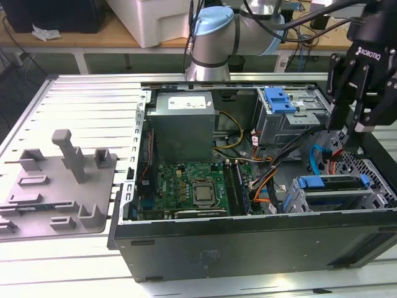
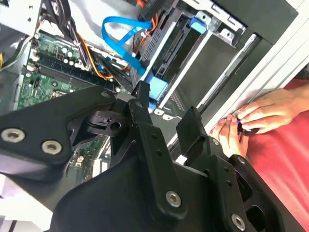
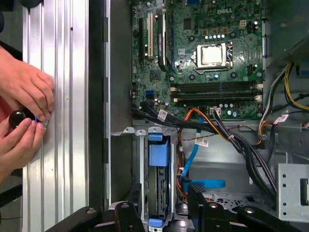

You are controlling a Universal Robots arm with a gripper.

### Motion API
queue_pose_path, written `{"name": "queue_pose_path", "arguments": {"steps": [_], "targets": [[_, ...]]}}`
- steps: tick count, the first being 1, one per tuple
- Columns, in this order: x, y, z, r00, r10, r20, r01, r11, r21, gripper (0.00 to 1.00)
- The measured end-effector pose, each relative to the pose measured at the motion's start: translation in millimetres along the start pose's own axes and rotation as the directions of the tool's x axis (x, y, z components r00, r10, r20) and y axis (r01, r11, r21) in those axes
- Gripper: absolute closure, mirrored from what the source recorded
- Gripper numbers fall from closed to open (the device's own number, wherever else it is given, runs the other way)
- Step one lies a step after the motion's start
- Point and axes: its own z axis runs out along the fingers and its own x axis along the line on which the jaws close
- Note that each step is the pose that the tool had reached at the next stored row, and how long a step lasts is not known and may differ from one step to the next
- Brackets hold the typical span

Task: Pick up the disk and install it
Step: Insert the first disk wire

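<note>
Two black fingers [image 3: 195,198] of the gripper [image 3: 164,193] stand well apart in both wrist views with nothing between them, so we read the gripper as partly open and holding nothing. Beneath that gap, in the first wrist view, we see the disk [image 3: 158,154] lying on edge in the metal drive cage [image 3: 140,169] at a corner of the open computer case [image 1: 248,248]. Its blue carrier frame shows along the exposed edge.

In the exterior view the gripper [image 1: 347,133] hangs above that same corner, at the exterior view's right, and as far as we can tell it does not touch the disk [image 1: 329,183].

A blue ribbon cable [image 3: 193,164] loops just beside the cage. A bundle of black and orange wires runs from there toward the green motherboard [image 3: 203,58]. Further back in the case we see the grey power-supply box [image 1: 183,124].

Outside the case, a person's hands [image 3: 24,92] rest on the ribbed aluminium table [image 3: 63,96], pinching a small black round object [image 3: 17,118] between their fingertips. On the table at the exterior view's left sits a grey moulded fixture [image 1: 56,186].
</note>
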Motion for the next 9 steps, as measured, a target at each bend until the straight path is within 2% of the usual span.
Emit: {"name": "queue_pose_path", "arguments": {"steps": [9], "targets": [[-3.9, -13.5, -0.3, 0.9979, 0.065, -0.0015, -0.065, 0.9978, -0.0155, 0.49]]}}
